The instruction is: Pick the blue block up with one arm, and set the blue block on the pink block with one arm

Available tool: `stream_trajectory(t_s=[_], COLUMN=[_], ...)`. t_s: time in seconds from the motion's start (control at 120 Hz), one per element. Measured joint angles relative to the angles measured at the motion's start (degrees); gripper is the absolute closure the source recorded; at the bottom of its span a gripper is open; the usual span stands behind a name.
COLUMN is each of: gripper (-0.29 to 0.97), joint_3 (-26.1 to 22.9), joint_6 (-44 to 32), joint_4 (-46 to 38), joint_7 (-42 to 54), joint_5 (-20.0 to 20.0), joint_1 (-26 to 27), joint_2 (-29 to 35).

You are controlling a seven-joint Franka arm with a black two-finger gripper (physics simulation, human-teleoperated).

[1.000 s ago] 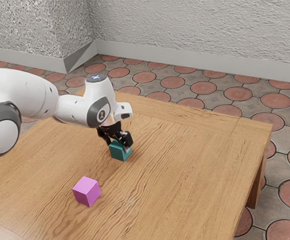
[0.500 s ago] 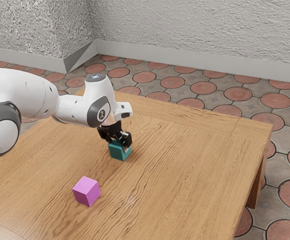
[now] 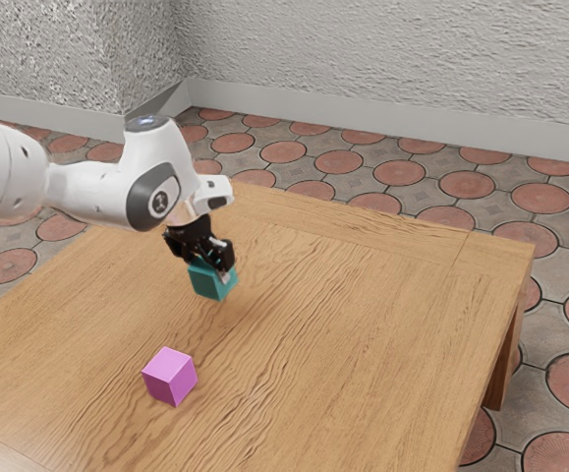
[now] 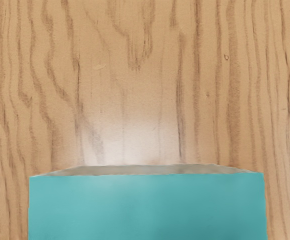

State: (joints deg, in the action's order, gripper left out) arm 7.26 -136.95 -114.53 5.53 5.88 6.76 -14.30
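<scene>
My black gripper (image 3: 208,267) is shut on the teal-blue block (image 3: 208,282) and holds it in the air a little above the wooden table (image 3: 382,324). The same block (image 4: 147,206) appears large just under my hand in the wrist view, with bare wood grain beyond it. The pink block (image 3: 170,376) sits on the table nearer the front edge, below and slightly toward the exterior view's left of the held block, well apart from it.
The table's right edge and a leg (image 3: 505,344) stand at the exterior view's right, with tiled floor (image 3: 441,177) beyond. A rough grey wall (image 3: 382,49) runs behind.
The arm has lifted the blue block off the table and carried it toward the exterior view's left. The pink block has not moved.
</scene>
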Motion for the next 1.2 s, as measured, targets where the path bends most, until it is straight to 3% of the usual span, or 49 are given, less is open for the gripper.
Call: stream_trajectory(t_s=[0.117,0.267,0.467,0.508,0.65,1.2], gripper=[0.30,0.30,0.30,0.30,0.30,0.28], joint_3=[-3.11,-6.14,-9.68,-11.78,-14.35,-15.57], joint_6=[0.29,0.48,0.59,0.60,0.61,0.57], joint_4=[-9.17,-13.33,-21.30,-23.28,-27.80,-32.78], joint_7=[-1.07,-2.88,-6.17,-7.01,-9.54,-17.33], joint_5=[-4.17,-7.42,-8.56,-8.65,-8.73,-8.66], joint_1=[-3.77,-5.99,-6.71,-8.81,-11.24,-10.24], joint_2=[10.09,14.50,21.02,22.31,25.49,27.50])
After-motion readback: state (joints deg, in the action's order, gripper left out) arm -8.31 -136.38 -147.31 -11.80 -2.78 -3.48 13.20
